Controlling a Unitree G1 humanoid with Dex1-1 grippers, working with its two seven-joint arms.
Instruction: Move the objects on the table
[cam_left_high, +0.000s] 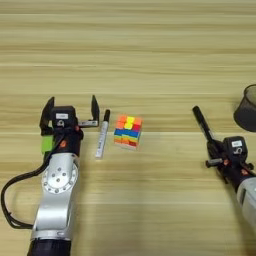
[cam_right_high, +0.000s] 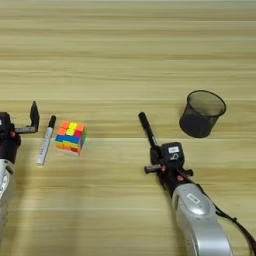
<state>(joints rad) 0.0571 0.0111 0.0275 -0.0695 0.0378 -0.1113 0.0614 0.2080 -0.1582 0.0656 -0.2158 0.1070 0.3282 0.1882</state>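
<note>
Left gripper (cam_left_high: 70, 109) spread wide, whole only in left eye; right gripper (cam_right_high: 152, 146) clamps slim black marker (cam_right_high: 146, 127); cup (cam_right_high: 202, 113) whole only in right eye.

In the left eye view the cup (cam_left_high: 248, 107) is cut by the right edge, so only its left part shows; the right eye view shows it whole. The left gripper (cam_left_high: 70, 111) is cut by the left edge in the right eye view, where only one finger (cam_right_high: 34, 116) stands clear. The black marker (cam_right_high: 148, 131) disappears at its near end under the right gripper (cam_right_high: 161, 154), whose fingers show beside its own body. Both forearms run off the bottom edge. The desk (cam_right_high: 128, 50) runs past every edge.
</note>
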